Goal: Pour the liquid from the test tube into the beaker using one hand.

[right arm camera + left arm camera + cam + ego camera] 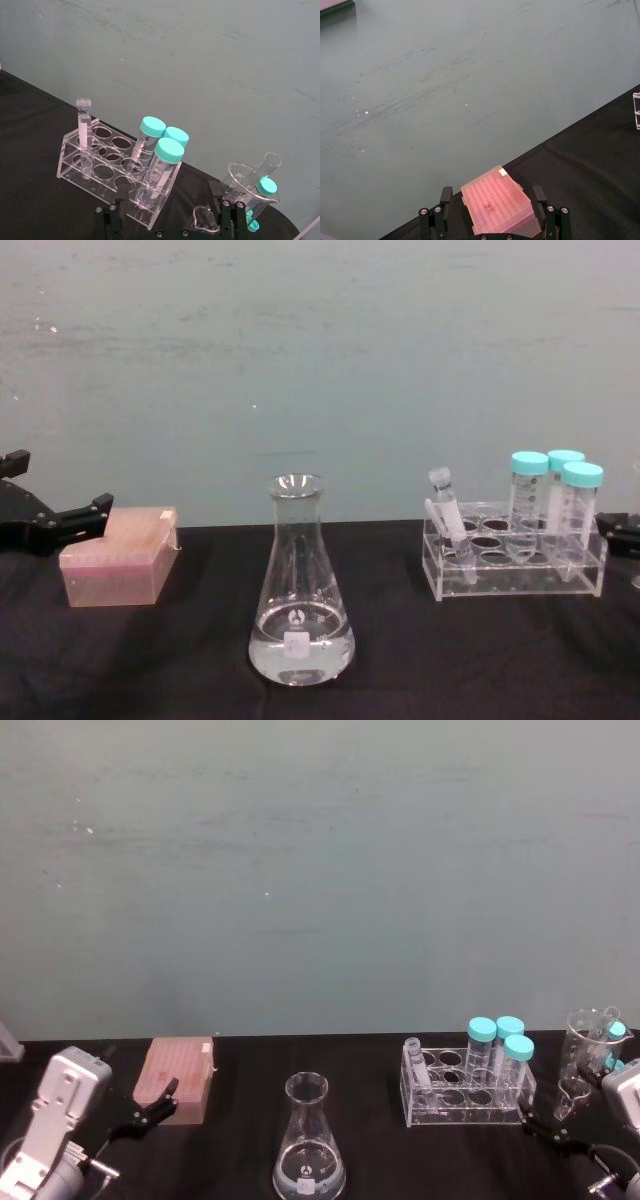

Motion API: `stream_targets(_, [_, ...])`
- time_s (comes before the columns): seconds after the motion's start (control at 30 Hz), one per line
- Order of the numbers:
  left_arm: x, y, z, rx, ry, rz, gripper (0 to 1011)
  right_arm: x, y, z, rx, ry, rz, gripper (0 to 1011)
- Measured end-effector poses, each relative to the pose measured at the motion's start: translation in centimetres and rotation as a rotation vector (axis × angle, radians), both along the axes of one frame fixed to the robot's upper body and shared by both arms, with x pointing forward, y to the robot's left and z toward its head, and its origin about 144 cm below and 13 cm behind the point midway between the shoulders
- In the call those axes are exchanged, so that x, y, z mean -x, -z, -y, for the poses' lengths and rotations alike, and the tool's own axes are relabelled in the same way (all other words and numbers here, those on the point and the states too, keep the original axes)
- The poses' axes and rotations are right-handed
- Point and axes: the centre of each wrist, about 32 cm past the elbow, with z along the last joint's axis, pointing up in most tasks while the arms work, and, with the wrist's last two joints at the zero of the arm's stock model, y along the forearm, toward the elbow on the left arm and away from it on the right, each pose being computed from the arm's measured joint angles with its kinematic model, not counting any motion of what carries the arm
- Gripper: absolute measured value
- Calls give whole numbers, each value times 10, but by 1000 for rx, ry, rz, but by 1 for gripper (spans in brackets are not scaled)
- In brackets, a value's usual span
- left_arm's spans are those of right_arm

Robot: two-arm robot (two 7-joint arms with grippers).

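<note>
The beaker (pixel 310 1145) (pixel 300 605) is a clear conical flask standing at the front centre of the black table, with clear liquid (pixel 300 640) in its base. The test tube (pixel 418 1065) (pixel 84 125) (pixel 447 515) leans, uncapped, in the left end of a clear rack (pixel 465 1105). I cannot tell whether it holds liquid. My left gripper (pixel 150 1108) (pixel 492 207) is open at the front left, just short of a pink box. My right gripper (pixel 548 1128) (pixel 167 200) is open at the front right, near the rack's right end, holding nothing.
Three larger tubes with turquoise caps (pixel 500 1045) (pixel 160 150) stand in the rack's right end. A pink tip box (pixel 180 1078) (pixel 495 202) lies at the left. An upright glass vessel (pixel 590 1040) (pixel 252 177) with a turquoise-capped tube inside sits at the far right. A teal wall stands behind.
</note>
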Motion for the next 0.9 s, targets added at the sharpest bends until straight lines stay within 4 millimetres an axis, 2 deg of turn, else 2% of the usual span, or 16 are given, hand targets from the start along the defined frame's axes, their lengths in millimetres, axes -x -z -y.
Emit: stream_targets(0.9, [0, 0, 0, 0, 0, 0, 1000, 0, 0, 0, 0, 0, 0, 1000])
